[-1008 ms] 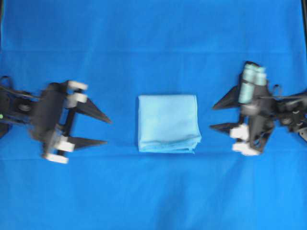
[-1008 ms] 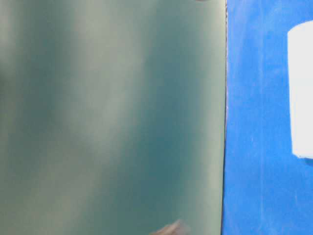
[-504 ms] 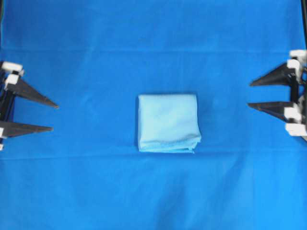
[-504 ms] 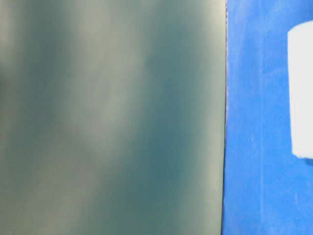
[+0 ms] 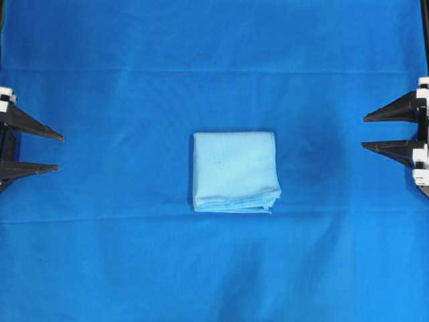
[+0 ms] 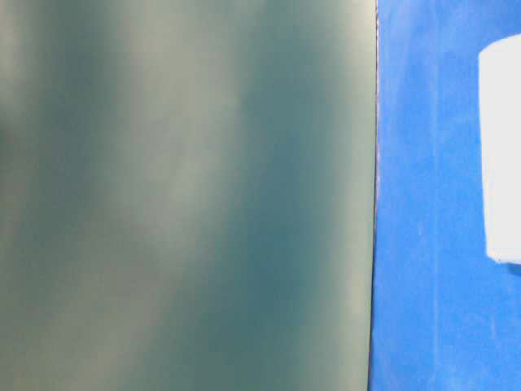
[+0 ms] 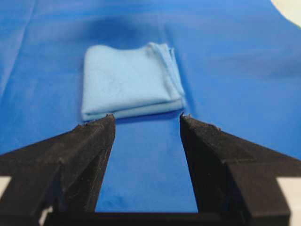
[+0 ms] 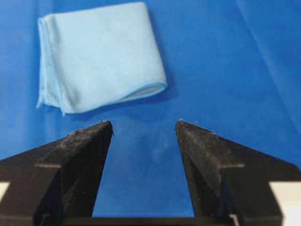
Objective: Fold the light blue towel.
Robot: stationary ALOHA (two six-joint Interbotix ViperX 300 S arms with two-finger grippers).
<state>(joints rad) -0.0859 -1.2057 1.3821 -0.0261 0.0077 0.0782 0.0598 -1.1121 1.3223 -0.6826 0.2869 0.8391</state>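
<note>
One deep royal-blue fabric table covering [image 5: 214,54] spreads across the whole overhead view, creased faintly along a few straight lines. In the table-level view a blurred grey-green panel [image 6: 187,195] fills most of the picture and blocks nearly everything; only a strip of blue covering and a pale, washed-out shape at the right edge show beside it. One pale sky-blue microfiber towel [image 5: 234,172] lies near the middle of the covering, folded into a compact, roughly square bundle, with its stacked loose edges along the lower side in the overhead view and a slight flare at the lower right corner. Two grippers are visible, one at each side edge. The left gripper [image 5: 52,152] sits at the far left, well apart from the towel, its two black tapered fingers spread and grasping nothing. The right gripper [image 5: 369,131] sits at the far right, likewise well apart, its two black fingers spread wide and empty.
</note>
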